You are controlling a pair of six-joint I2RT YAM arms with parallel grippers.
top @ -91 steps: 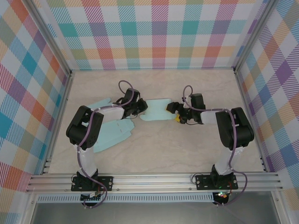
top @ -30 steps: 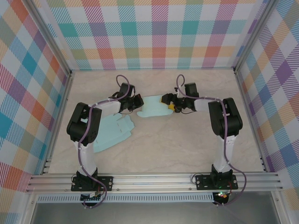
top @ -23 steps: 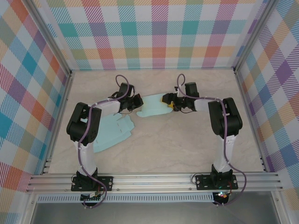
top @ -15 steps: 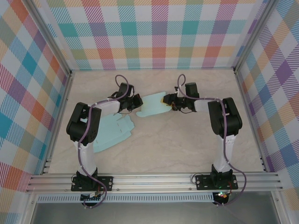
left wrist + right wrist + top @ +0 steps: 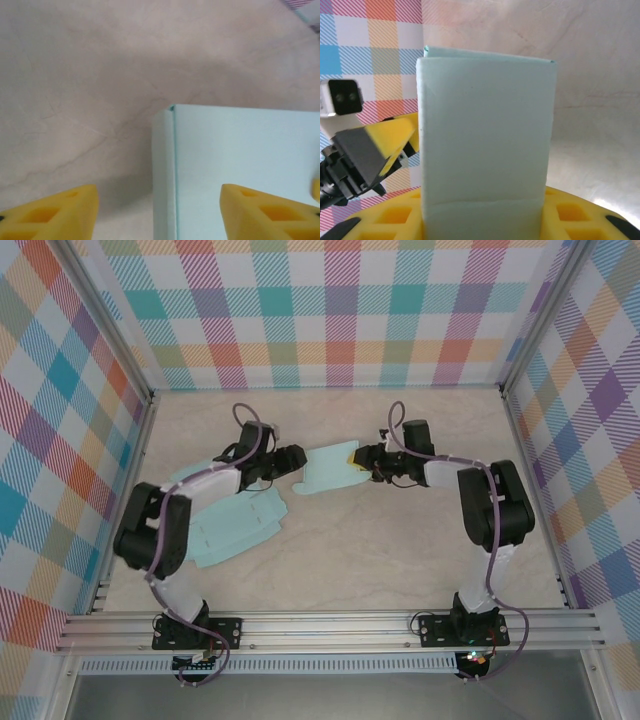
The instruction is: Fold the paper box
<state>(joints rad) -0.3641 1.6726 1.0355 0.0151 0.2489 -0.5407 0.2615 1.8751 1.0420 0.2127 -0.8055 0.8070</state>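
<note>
The paper box (image 5: 325,472) is a pale blue, partly folded piece held up over the table's middle, between both arms. My right gripper (image 5: 358,456) is shut on its right end; in the right wrist view a panel of the box (image 5: 485,140) rises upright from between the yellow fingers (image 5: 580,217). My left gripper (image 5: 292,461) stands open just off the box's left end. In the left wrist view a folded edge of the box (image 5: 172,165) lies between the spread yellow fingertips (image 5: 55,212), touching neither.
Flat pale blue paper sheets (image 5: 235,525) lie under the left forearm, left of centre. Plaid walls (image 5: 340,310) close in the table at the back and both sides. An aluminium rail (image 5: 330,625) runs along the near edge.
The left gripper has opened, let go of the box's left end and drawn back a little. The right gripper has shut on the box's right end.
</note>
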